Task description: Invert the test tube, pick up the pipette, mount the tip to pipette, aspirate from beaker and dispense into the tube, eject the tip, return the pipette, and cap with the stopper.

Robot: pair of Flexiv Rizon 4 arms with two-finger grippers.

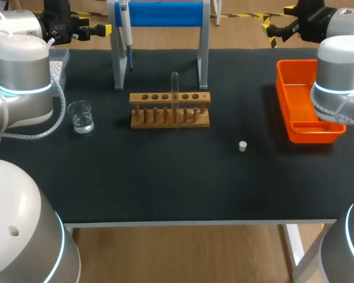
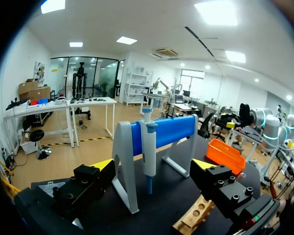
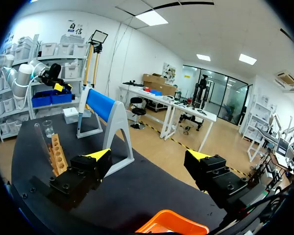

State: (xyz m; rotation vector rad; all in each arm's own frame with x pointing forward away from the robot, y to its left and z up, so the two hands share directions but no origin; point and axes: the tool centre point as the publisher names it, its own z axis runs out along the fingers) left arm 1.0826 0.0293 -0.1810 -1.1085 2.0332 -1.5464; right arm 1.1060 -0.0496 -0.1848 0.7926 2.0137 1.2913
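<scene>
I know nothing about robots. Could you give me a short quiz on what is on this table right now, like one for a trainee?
1. Short answer: what are the left gripper and the right gripper holding?
2. True or false: the test tube stands upright in the wooden rack.
3. Pick one: where is the pipette?
A. hanging on the blue stand
B. in the wooden rack
C. in the left gripper

Key: 1. Nothing; both are open. 2. False. 3. A.
</scene>
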